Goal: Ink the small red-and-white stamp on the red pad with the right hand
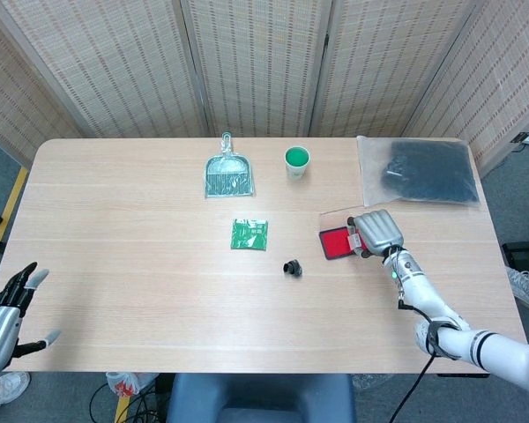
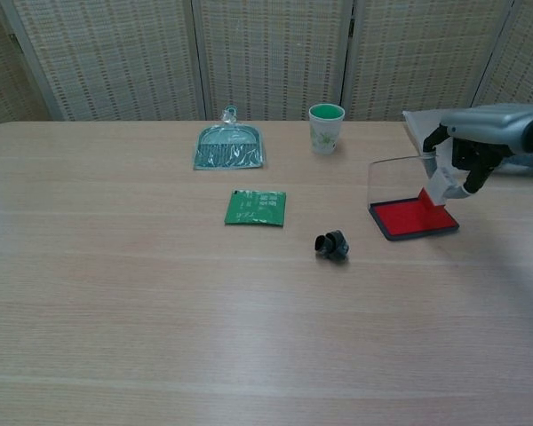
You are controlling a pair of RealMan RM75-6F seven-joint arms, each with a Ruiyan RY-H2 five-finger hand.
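One hand did the work: my right hand [image 2: 466, 164] pinched the small red-and-white stamp [image 2: 438, 188] between its fingers, tilted, with its red end in the air above the red pad [image 2: 413, 218]. From the head view the back of that hand [image 1: 376, 232] covered the stamp almost wholly, so I could not tell from there how far it was above the ink. The pad's clear lid [image 2: 393, 180] stood up at its far edge.

My left hand [image 1: 4, 315] hung off the near left corner of the table, fingers spread and holding nothing; only the head view showed it, cut off by the frame.

Outward from the pad lay a small black object [image 2: 332, 244] I could not identify, then a green packet [image 2: 256, 207], a clear-bagged dustpan [image 2: 229, 146] and a paper cup [image 2: 326, 127] with a green inside. A plastic bag [image 1: 419, 169] with something dark in it lay at the far right corner. The light wooden table [image 2: 160, 302] stood before woven folding screens [image 1: 256, 62], on a grey floor [image 1: 0, 185].
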